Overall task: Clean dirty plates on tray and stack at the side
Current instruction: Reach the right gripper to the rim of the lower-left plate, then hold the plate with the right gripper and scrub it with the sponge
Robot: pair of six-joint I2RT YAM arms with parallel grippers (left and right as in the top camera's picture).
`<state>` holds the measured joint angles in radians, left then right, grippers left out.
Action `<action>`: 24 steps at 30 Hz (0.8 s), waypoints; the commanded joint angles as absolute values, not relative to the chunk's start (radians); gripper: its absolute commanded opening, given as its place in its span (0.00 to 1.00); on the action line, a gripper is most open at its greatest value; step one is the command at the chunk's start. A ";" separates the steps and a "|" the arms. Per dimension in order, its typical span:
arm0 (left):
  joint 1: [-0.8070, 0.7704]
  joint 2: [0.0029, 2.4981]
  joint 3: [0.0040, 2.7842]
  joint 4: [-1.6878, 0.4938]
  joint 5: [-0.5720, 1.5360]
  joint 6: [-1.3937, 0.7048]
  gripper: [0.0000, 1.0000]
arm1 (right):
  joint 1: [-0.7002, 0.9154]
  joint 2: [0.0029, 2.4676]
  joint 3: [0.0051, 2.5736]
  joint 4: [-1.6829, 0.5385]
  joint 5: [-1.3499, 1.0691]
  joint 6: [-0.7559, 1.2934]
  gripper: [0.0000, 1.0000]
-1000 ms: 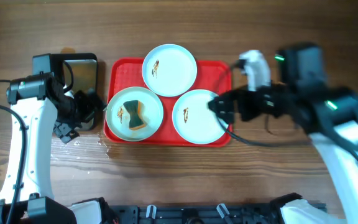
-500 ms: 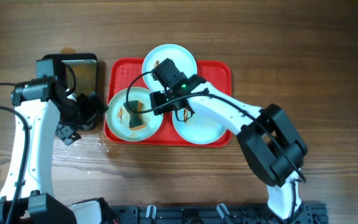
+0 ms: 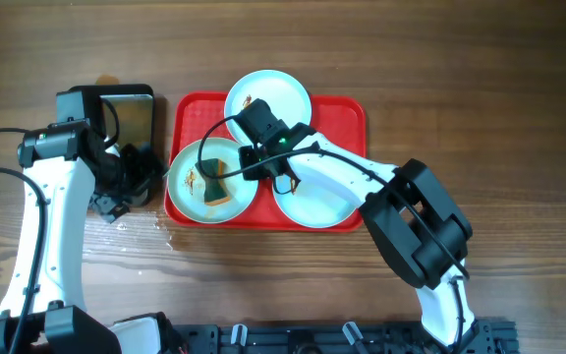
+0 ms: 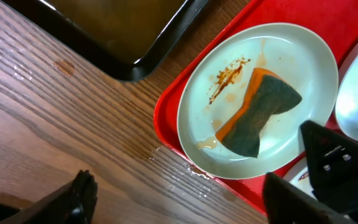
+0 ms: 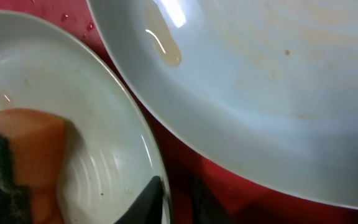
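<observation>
Three white plates lie on the red tray (image 3: 347,113). The left plate (image 3: 190,162) has a brown smear and carries an orange-and-green sponge (image 3: 214,182). My right gripper (image 3: 256,165) reaches across the tray and is closing on that plate's right rim. In the right wrist view one finger (image 5: 149,200) sits inside the rim of the plate (image 5: 98,124) and the other outside it. The top plate (image 3: 268,108) and the right plate (image 3: 317,197) are smeared too. My left gripper (image 4: 185,199) hovers open over the table by the tray's left edge (image 4: 166,118).
A black metal pan (image 3: 126,113) stands left of the tray, behind my left arm. Water drops glisten on the wood (image 3: 160,224) at the tray's front left corner. My right arm lies across the right plate.
My right arm has swung in from the right across the tray, and its jaws are closing on the left plate's rim. My left gripper has narrowed slightly and hardly moved.
</observation>
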<state>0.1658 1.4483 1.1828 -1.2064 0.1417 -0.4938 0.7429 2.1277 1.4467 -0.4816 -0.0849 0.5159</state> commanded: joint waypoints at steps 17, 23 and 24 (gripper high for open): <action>-0.088 1.546 0.953 -0.791 0.211 -0.622 0.58 | 0.740 2.161 1.499 -0.652 -0.139 0.497 0.04; -0.088 1.644 0.935 -0.670 0.292 -0.610 0.59 | 0.739 2.161 1.499 -0.648 -0.159 0.497 0.04; -0.088 1.657 0.935 -0.662 0.292 -0.609 0.59 | 0.739 2.161 1.499 -0.648 -0.159 0.496 0.05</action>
<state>-0.0845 1.6176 0.9459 -0.6800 0.2642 -0.6121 0.7341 2.1277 1.4914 -0.6399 -0.1303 0.5190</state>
